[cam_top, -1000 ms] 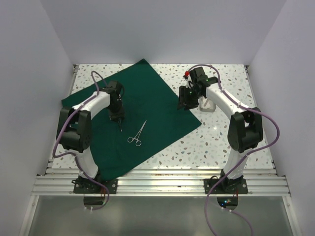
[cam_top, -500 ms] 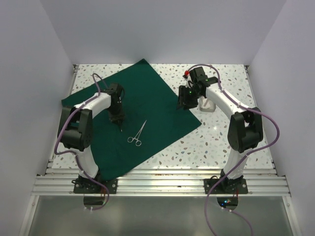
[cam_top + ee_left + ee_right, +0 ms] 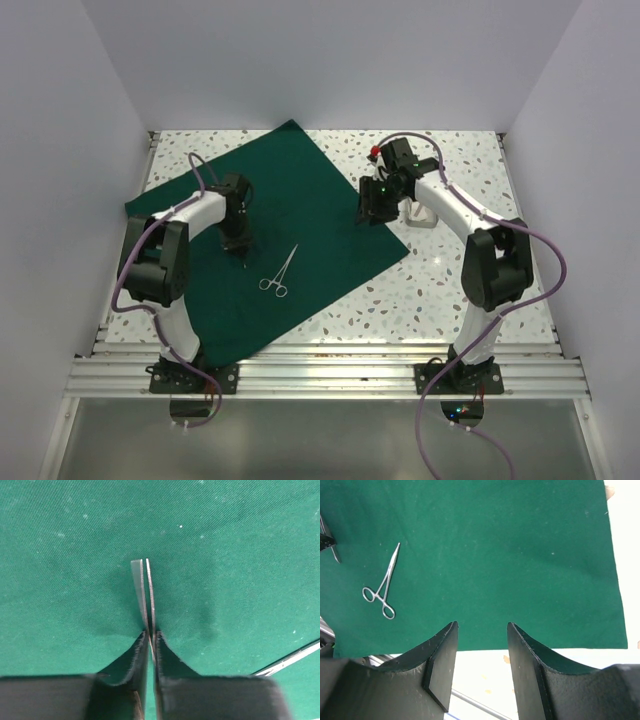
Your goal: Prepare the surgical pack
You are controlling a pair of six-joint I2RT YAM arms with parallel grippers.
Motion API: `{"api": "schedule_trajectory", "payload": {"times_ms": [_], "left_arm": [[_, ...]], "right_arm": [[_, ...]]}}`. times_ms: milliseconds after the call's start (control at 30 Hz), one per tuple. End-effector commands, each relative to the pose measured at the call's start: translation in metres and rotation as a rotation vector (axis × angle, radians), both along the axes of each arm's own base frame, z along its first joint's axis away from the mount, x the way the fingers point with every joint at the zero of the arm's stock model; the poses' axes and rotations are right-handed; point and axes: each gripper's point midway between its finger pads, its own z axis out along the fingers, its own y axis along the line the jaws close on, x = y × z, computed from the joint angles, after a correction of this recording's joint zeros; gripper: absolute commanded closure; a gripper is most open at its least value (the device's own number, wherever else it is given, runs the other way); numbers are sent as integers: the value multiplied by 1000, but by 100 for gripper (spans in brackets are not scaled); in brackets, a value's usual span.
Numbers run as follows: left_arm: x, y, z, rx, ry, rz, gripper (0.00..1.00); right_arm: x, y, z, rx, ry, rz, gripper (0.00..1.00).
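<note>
The dark green cloth [image 3: 300, 190] of the surgical pack lies spread flat like a diamond on the table. My left gripper [image 3: 239, 246] [image 3: 150, 632] hovers low over its left half, shut on thin steel tweezers [image 3: 144, 590] whose two blades stick out past the fingertips. A steel clamp with ring handles [image 3: 279, 272] [image 3: 382, 584] lies on the cloth just right of that gripper. My right gripper [image 3: 371, 212] [image 3: 482, 625] hangs open and holds nothing above the cloth's right edge [image 3: 615, 605]. A small silver tray [image 3: 424, 217] sits mostly hidden behind the right arm.
The speckled tabletop [image 3: 450, 280] shows right of the cloth. White walls close in the left, back and right sides. A metal rail [image 3: 320, 375] runs along the near edge by the arm bases.
The left jaws have closed further onto the tweezers, and that gripper has drifted slightly toward the clamp. The right gripper has shifted a little to the left.
</note>
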Motion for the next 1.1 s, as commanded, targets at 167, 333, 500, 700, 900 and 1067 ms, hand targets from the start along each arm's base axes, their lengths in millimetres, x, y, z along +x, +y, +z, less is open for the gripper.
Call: {"api": "schedule_trajectory", "payload": {"times_ms": [167,333,500,700,900,1067], "left_arm": [[9,-21,30,-116,-77,-14,100],[5,-62,72,-353,-164,-118,100],[-13,-127,112,-706,-245,-278,100],[-32,-168,133,-802,-262,-374,100],[-35,-179,150,-823,-303,-377,100],[-33,-184,156,-843,-311,-390,100]], "right_arm": [[-3,27,19,114,0,48,51],[-4,55,36,272,29,40,43],[-5,100,50,482,83,4,42],[-18,146,58,599,123,36,41],[-32,151,42,529,143,45,43],[-43,151,29,493,166,61,52]]}}
